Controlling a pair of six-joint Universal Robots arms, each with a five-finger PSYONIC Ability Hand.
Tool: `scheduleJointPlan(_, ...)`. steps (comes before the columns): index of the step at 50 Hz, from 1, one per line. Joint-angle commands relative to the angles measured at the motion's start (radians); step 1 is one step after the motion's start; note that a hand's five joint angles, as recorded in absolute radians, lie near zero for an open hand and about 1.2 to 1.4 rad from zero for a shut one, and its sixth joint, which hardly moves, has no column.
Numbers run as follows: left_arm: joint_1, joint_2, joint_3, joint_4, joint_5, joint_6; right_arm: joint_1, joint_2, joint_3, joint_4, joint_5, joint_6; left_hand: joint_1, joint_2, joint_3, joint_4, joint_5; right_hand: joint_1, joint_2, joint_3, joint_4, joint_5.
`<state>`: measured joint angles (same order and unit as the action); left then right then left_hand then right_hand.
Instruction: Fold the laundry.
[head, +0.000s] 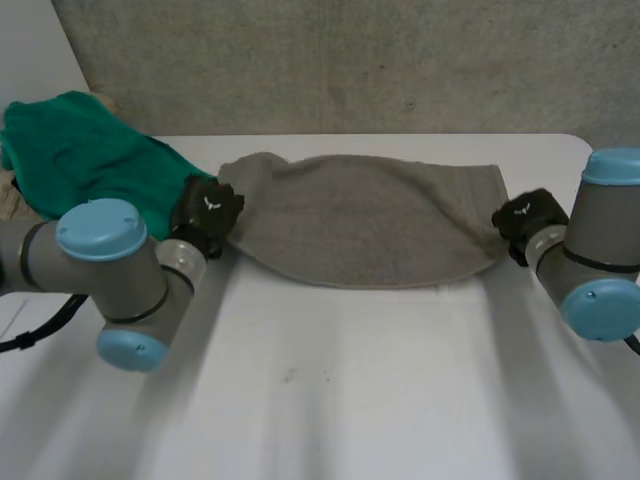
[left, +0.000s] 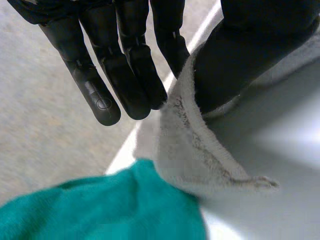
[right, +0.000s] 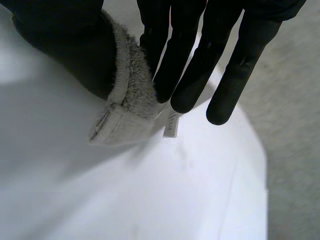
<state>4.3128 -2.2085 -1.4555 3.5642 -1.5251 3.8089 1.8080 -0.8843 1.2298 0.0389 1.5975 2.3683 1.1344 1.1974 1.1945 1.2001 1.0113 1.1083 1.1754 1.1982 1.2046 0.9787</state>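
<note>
A grey towel (head: 360, 220) hangs stretched between my two hands above the far half of the white table (head: 350, 400), its lower edge sagging in a curve. My left hand (head: 207, 212) pinches the towel's left corner (left: 192, 145) between thumb and fingers (left: 130, 75). My right hand (head: 528, 216) pinches the right corner (right: 127, 107) the same way, thumb against fingers (right: 190, 60); a small white label (right: 171, 124) dangles from that corner. A green cloth (head: 80, 150) lies bunched at the table's far left, close beside my left hand (left: 100, 205).
Grey floor lies beyond the table. The table's far right corner (right: 250, 135) is rounded, with grey floor (right: 295, 125) beyond it. My left arm's elbow (head: 110, 280) hangs over the near left of the table.
</note>
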Motion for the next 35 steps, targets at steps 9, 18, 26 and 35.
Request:
scheduleJointPlan(9,0.013,0.463,-0.422,-0.562,-0.049,0.206,-0.228,-0.418,0.408,0.467,-0.002,-0.306,0.262,0.199,0.202,0.196,0.210,0.288,0.221,0.198,0.192,0.243)
scheduleJointPlan(18,-0.019,0.414,-0.337,-0.593,-0.055,0.209,-0.257,-0.443,0.430,0.418,-0.013,-0.360,0.262,0.199,0.202,0.196,0.210,0.288,0.221,0.198,0.192,0.243)
scheduleJointPlan(26,-0.054,0.155,-0.061,-0.392,-0.061,0.215,-0.197,-0.242,0.258,0.199,-0.014,-0.261,0.262,0.199,0.202,0.196,0.210,0.288,0.221,0.198,0.192,0.243)
scheduleJointPlan(35,-0.058,-0.121,0.227,-0.170,-0.098,0.230,-0.157,-0.042,0.077,-0.033,-0.005,-0.250,0.262,0.199,0.202,0.196,0.210,0.288,0.221,0.198,0.192,0.243)
